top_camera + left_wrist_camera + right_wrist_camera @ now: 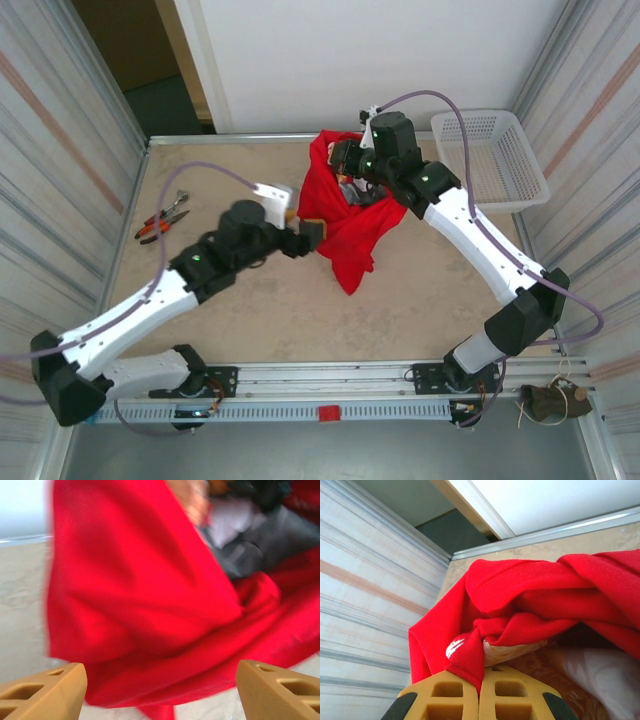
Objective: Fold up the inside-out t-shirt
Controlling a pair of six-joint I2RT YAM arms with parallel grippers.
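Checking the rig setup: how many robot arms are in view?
2. The left arm reaches from the near left, left gripper open beside the t-shirt; the right arm from the near right, right gripper clamping it.

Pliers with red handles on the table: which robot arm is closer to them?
Left. The left end effector hangs open to the right of the red-handled metal pliers; the right end effector, pinching the bright red cloth t-shirt, is farther right.

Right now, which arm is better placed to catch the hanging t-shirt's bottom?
Left. The left fingers stand open beside the t-shirt; the right fingers are shut on it, holding it up.
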